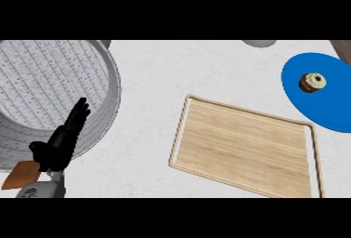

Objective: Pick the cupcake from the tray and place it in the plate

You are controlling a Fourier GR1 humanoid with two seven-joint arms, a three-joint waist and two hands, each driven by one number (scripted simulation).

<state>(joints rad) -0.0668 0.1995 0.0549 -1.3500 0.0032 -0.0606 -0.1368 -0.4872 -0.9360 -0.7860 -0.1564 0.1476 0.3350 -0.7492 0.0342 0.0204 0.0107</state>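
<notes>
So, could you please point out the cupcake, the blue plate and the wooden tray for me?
cupcake point(313, 82), head view, on its pale top.
blue plate point(329, 109), head view, on its bare surface.
wooden tray point(240, 144), head view, on its bare floor.

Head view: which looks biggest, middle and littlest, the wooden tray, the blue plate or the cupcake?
1. Wooden tray looks largest.
2. Blue plate comes next, though the picture's right edge cuts it off, so its full size is unsure.
3. Cupcake looks smallest, sitting on the plate.

White desk point(198, 69) bearing a wooden tray point(243, 148); grey round basket point(48, 93) well to the tray's left, blue plate point(329, 107) at its upper right.
</notes>
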